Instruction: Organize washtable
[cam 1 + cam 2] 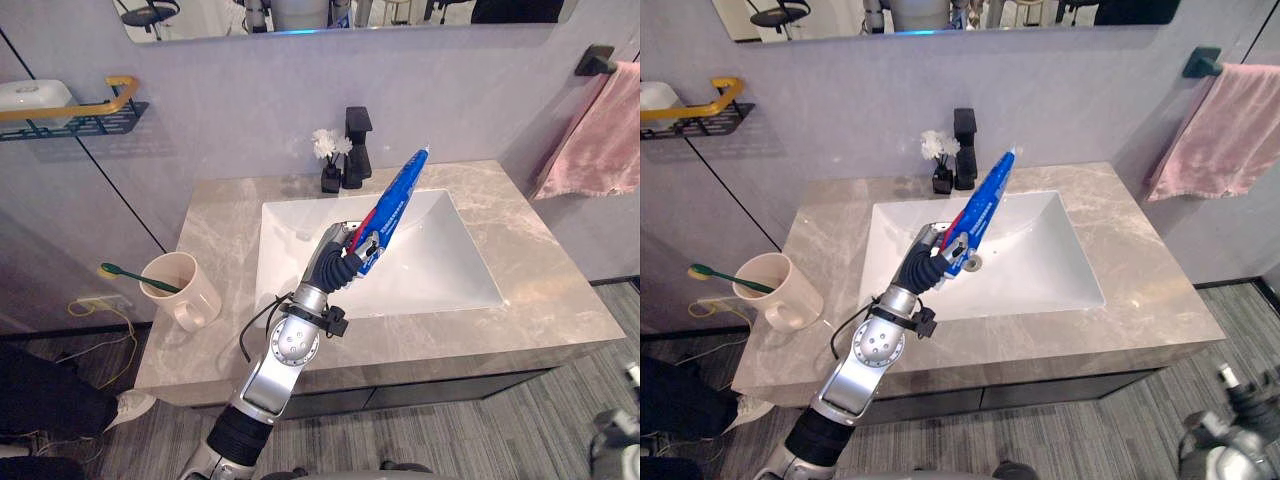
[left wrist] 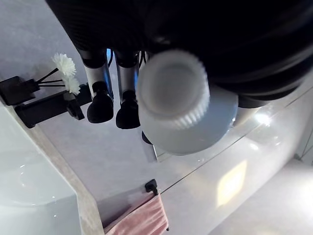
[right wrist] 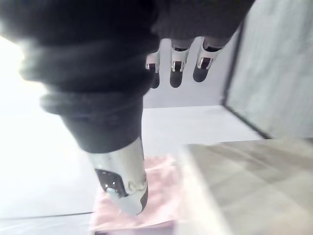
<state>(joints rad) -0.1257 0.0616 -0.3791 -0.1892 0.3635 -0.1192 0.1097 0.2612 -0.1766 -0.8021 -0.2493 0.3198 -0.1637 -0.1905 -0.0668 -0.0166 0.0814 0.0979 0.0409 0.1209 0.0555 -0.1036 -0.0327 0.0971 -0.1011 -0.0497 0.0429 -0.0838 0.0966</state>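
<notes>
My left hand is curled around the blue toothpaste tube — held tilted above the sink; my right hand is moving quickly, empty.

A blue toothpaste tube with red and white markings stands tilted at the centre of the frame, above the white basin. The left hand grips its lower end, and its flat crimped end points to the upper right. Its white ribbed cap faces the wrist camera. At lower left, a cream mug stands upright on the counter, with a green toothbrush leaning out to the left.
</notes>
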